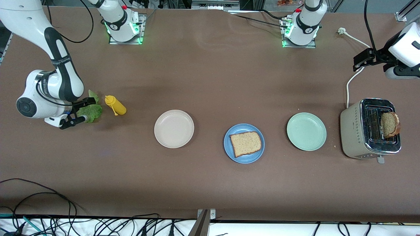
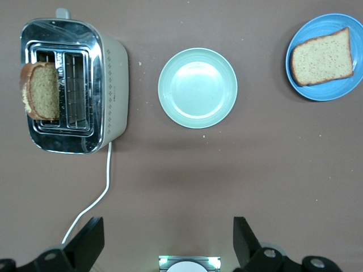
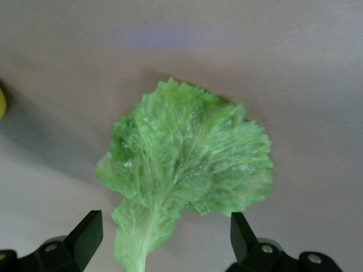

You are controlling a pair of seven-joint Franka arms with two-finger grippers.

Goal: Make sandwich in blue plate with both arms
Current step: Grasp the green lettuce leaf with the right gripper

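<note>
Toast (image 1: 245, 143) lies on the blue plate (image 1: 229, 150) while the right gripper (image 1: 76, 113) hovers spread over the lettuce (image 1: 91, 111) and the left gripper (image 1: 361, 61), also spread, waits above the table.

A round sky-blue plate (image 1: 244, 143) is sitting on the brown tabletop (image 1: 210, 183), holding one square slice of brown wholegrain toast (image 1: 245, 143) lying flat. A second slice (image 1: 389, 124) is standing upright in a toaster slot at the left arm's end. A crinkled green lettuce leaf (image 1: 91, 111) is lying flat at the right arm's end.
</note>
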